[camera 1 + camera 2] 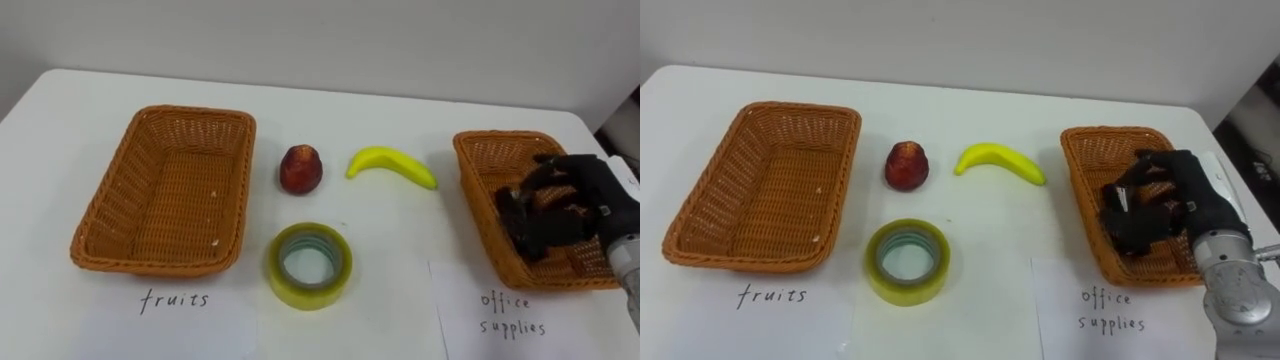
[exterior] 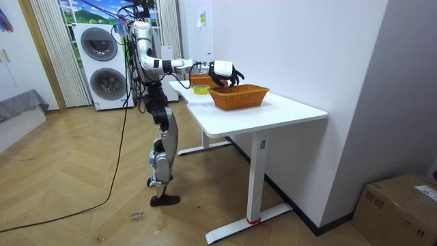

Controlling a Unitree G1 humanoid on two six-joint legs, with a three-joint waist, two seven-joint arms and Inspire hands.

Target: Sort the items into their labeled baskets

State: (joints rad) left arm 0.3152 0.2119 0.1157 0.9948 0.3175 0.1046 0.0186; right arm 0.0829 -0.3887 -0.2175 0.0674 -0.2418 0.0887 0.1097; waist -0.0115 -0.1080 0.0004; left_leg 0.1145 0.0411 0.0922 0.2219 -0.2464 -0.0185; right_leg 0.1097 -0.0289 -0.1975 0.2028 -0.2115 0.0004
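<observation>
My right hand [image 1: 578,205], black, hangs inside the right wicker basket [image 1: 474,185], above the paper label reading office supplies. Its fingers are curled round a small dark item [image 1: 512,205] that I cannot identify. Between the baskets lie a red fruit [image 1: 300,169] and, to its right, a yellow banana [image 1: 392,164]. A roll of yellowish clear tape [image 1: 308,265] lies flat in front of them. The left wicker basket [image 1: 100,215], labelled fruits, holds nothing. In the room view I stand at the white table [image 2: 273,113] with my right hand [image 2: 225,72] stretched out over the near basket [image 2: 239,96].
Handwritten labels mark the baskets: fruits [image 1: 175,299] and office supplies [image 1: 510,313]. The table's far edge runs along a white wall. Two stacked washing machines [image 2: 106,65] stand behind me, and a cardboard box [image 2: 399,208] sits on the floor at the room view's right.
</observation>
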